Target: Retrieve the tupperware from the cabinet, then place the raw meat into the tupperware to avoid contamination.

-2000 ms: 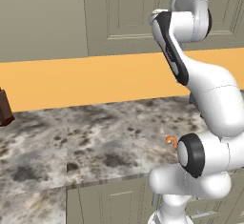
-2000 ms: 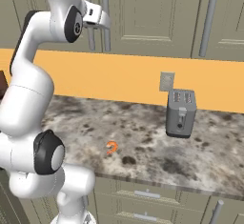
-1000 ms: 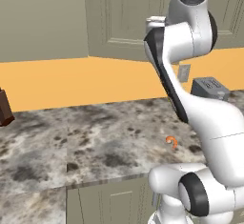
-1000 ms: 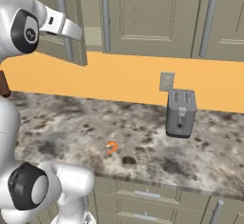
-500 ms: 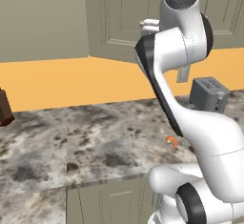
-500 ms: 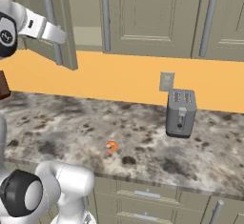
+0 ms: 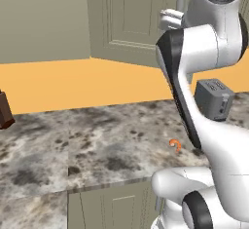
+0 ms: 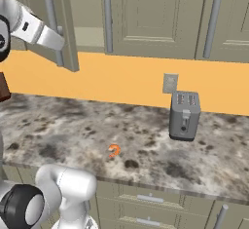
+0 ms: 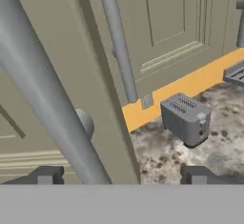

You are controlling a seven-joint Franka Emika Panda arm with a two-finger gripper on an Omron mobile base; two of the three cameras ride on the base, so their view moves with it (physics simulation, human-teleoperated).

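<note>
A simulated kitchen: an orange backsplash runs behind a speckled stone counter (image 8: 63,125), with olive-beige wall units above. The cabinet (image 8: 146,18) spans the upper wall, and its leftmost door (image 8: 65,26) stands swung out toward the room, seen edge-on in the right base view. The white arm reaches up to that door. A grey toaster (image 8: 184,115) sits toward the right of the counter, near the wall. A dark brown block (image 7: 4,110) stands at the counter's far left edge.

In the hand view the end effector (image 9: 121,175) has its two finger tips spread wide, one on each side of the door's long grey bar handle (image 9: 45,99), apparently not pressing on it; it looks released, holding nothing.

The raw meat (image 8: 114,150), a tiny orange-red curl, lies bare on the counter near its front edge, well apart from the toaster. The tupperware is presumably on a shelf behind the door.

The step in hand seems to be finishing with the door. To do it well, the hand should back straight off the handle so the fingers do not snag it, check that the door is wide enough, then swing around the door edge rather than through it to reach the shelf.
</note>
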